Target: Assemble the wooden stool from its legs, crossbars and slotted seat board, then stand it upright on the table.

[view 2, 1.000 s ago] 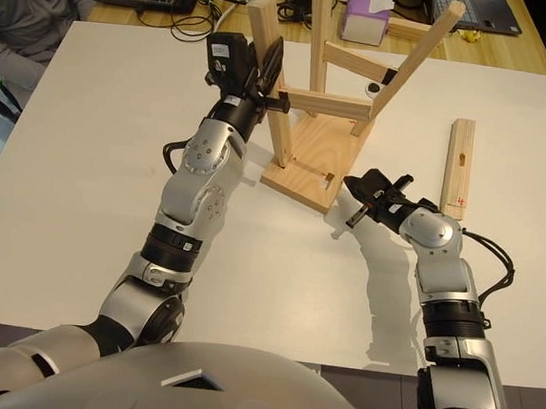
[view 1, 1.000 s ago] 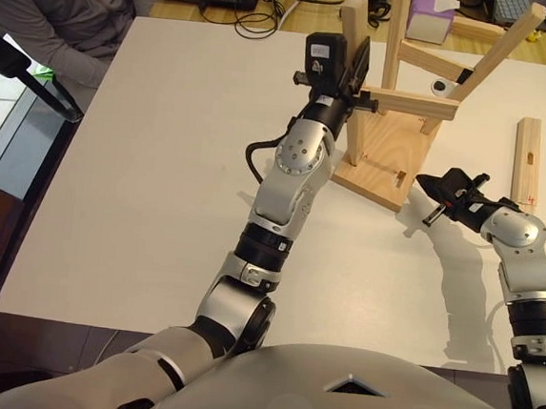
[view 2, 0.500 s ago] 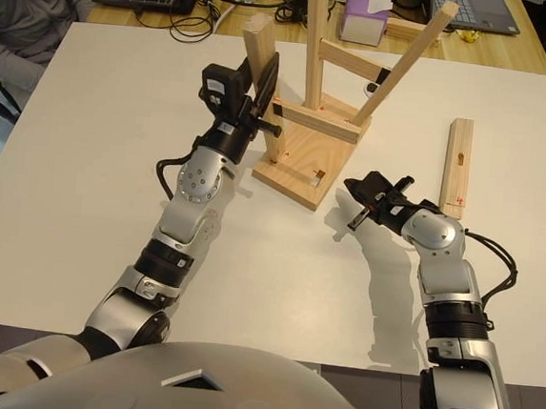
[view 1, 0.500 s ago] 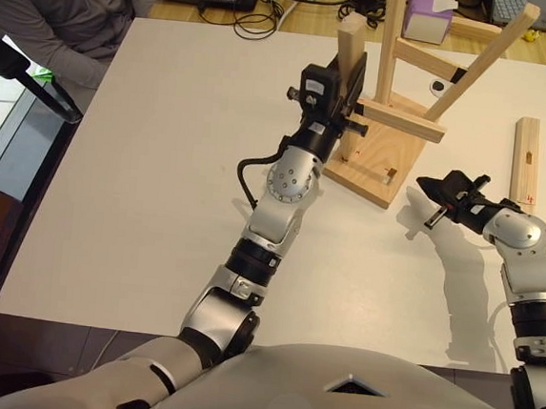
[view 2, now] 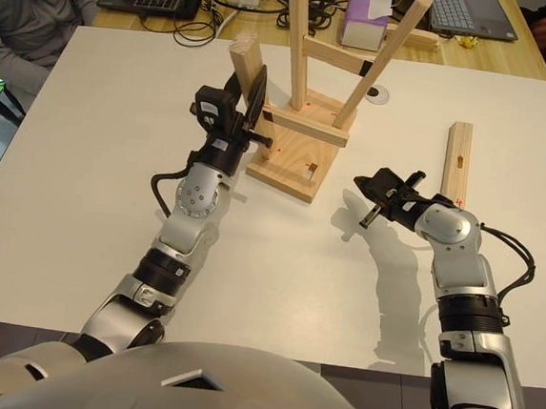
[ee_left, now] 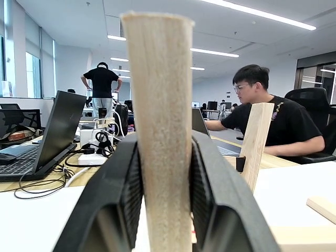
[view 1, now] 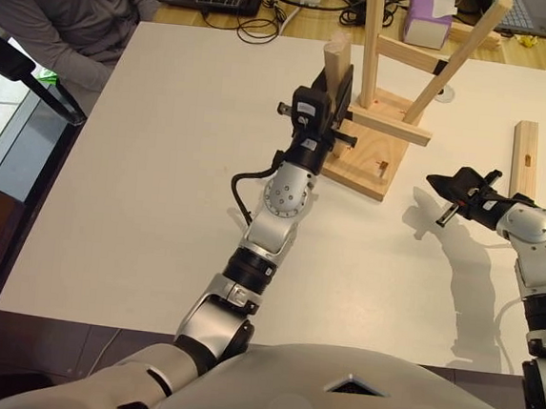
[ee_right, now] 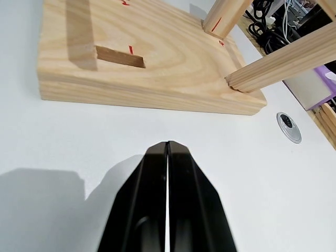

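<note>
The upturned stool (view 1: 387, 100) has slid toward the bench's (view 1: 158, 204) far edge, left fingers (ee_left: 123, 205) pinching its leg (ee_left: 160, 131), right fingers (ee_right: 155, 210) pressed together, empty, beside the seat (ee_right: 157, 79); next, probably fetching the loose leg (view 1: 523, 159) for the slot (ee_right: 119, 56).

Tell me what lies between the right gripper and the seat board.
Nothing but bare table: in the right wrist view the shut right gripper faces the seat board across a white strip.

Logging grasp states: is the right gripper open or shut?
Shut: in the right wrist view the black right gripper has its tips meeting along a thin seam, holding nothing.
</note>
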Motion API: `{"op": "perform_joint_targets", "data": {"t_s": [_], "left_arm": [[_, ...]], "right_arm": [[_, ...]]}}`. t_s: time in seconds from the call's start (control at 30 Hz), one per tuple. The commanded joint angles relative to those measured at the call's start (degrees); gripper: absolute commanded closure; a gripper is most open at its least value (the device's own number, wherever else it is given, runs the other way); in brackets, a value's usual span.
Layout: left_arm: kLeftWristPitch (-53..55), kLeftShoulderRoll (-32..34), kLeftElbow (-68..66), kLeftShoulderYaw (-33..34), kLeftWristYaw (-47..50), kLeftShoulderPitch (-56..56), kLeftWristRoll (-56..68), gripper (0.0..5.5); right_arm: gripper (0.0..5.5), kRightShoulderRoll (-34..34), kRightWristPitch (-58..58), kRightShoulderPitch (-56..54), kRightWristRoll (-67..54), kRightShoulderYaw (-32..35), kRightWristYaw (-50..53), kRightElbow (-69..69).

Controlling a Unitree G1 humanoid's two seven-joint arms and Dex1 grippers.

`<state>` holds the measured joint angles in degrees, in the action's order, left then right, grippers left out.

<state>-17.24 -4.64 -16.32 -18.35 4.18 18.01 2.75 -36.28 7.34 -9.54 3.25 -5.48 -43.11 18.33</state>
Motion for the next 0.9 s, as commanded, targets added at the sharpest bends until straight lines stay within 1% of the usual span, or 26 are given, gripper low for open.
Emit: {"op": "perform_joint_targets", "data": {"t_s": [0.03,0.1,0.13,0.2,0.3,0.37,0.5,0.57,0.63,0.77,0.8,0.9], "left_arm": [[9.6,-1.2,-4.0,-4.0,-2.0,-3.7,-4.8,4.47],[12.5,-3.6,-4.8,-0.9,-2.2,-4.9,0.8,4.47],[14.0,-4.7,-5.6,2.0,-2.2,-5.3,4.7,4.47],[15.7,-5.5,-7.0,5.7,-2.2,-5.3,9.7,4.47],[16.9,-5.8,-8.3,7.5,-2.5,-5.3,12.8,4.47],[16.8,-5.6,-8.3,7.2,-2.6,-5.2,12.8,4.47],[15.2,-3.1,-6.3,0.5,-3.3,-4.2,4.9,4.47],[15.0,-2.5,-5.8,-1.4,-3.2,-3.9,1.7,4.47],[16.0,-2.9,-5.9,-0.7,-3.0,-4.2,2.2,4.47],[19.2,-5.1,-8.5,6.5,-2.6,-4.6,11.1,4.47],[19.0,-4.7,-8.7,6.5,-2.6,-4.3,10.9,4.47],[17.6,-3.1,-7.6,2.3,-2.9,-4.0,5.8,4.47]], "right_arm": [[5.5,0.4,0.3,-0.4,0.1,-0.2,0.3,0.0],[5.5,0.5,0.2,-0.4,0.1,-0.2,0.4,-0.3],[5.5,0.6,0.1,-0.3,0.0,-0.2,0.4,-0.4],[5.5,0.6,0.1,-0.1,0.0,-0.2,0.3,-0.6],[5.5,0.7,0.0,-0.2,0.1,-0.3,0.2,-0.7],[5.5,0.7,0.0,-0.3,0.1,-0.4,0.2,-0.8],[5.5,0.8,-0.2,0.0,0.1,-0.2,0.5,-1.1],[5.5,0.9,-0.3,0.0,0.1,-0.2,0.6,-1.3],[5.5,0.9,-0.2,0.1,0.1,-0.2,0.6,-1.1],[5.5,1.1,-0.2,0.0,0.1,-0.3,0.7,-1.0],[5.5,1.1,-0.1,0.0,0.1,-0.3,0.7,-0.9],[5.5,1.2,0.0,0.0,0.2,-0.1,0.7,-0.7]]}}
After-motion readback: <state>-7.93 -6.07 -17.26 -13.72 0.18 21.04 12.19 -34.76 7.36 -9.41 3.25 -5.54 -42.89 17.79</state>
